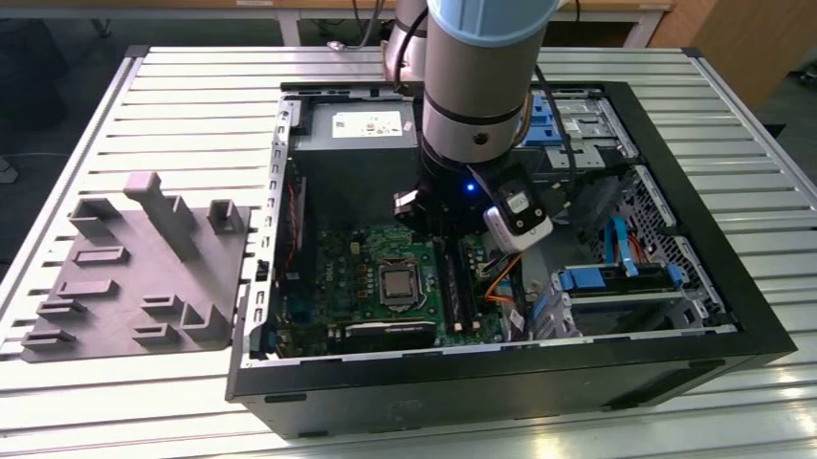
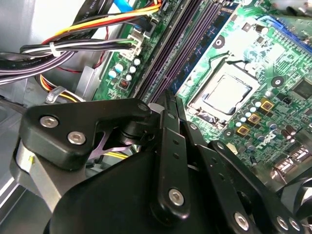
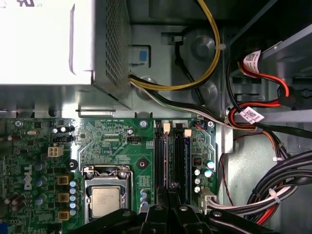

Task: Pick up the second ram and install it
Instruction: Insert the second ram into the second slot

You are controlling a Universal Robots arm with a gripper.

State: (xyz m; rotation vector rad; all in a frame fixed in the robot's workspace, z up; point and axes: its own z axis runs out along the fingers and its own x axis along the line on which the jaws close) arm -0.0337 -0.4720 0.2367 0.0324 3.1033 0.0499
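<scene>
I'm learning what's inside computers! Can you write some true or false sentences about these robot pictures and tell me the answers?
1. The computer case is open on top. True.
2. The tool is over the grey holder. False: it is over the green motherboard, at the memory slots.
3. The grey holder lies outside the case, on the slatted table. True.
4. A fan covers the processor. False: the processor sits bare in its socket.
</scene>
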